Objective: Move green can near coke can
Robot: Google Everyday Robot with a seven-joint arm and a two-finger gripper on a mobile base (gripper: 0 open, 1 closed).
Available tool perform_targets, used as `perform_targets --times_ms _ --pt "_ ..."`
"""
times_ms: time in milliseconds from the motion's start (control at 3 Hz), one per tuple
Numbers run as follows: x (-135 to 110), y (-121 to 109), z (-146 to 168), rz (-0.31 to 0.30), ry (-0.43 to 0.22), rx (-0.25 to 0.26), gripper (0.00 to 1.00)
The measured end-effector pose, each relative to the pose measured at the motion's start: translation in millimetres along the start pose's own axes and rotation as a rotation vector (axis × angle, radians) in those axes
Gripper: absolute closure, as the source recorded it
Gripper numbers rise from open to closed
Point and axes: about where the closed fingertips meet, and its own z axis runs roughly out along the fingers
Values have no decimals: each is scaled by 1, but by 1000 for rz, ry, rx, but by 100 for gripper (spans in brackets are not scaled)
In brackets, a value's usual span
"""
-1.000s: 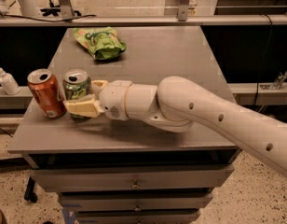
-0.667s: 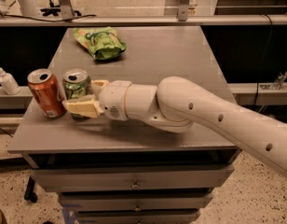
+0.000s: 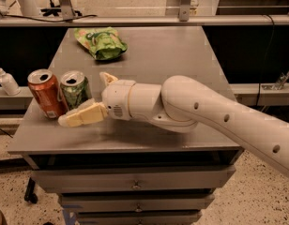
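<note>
The green can [image 3: 74,88] stands upright on the grey table [image 3: 172,55] near its left front corner. The coke can [image 3: 45,93] stands right beside it on the left, the two about touching. My gripper [image 3: 83,98] reaches in from the right, open around the green can. One finger [image 3: 83,116] lies along the can's front and the other fingertip [image 3: 107,78] shows behind it on the right. The fingers stand apart from the can's sides.
A flat green snack bag [image 3: 101,42] lies at the table's back left. A white bottle [image 3: 6,81] stands on a ledge off the left edge. Drawers [image 3: 135,184] sit under the tabletop. My arm [image 3: 219,121] crosses the table's right front.
The fingers have spread apart: the front finger has dropped lower and the back finger has moved away. The green can stays in place beside the coke can.
</note>
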Motion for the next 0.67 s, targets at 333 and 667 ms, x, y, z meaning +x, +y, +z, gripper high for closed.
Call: perform_targets --times_ms 333,667 --pt "-10 -13 -21 6 -9 18 0" --pt "-25 -49 -66 -8 -24 47 0"
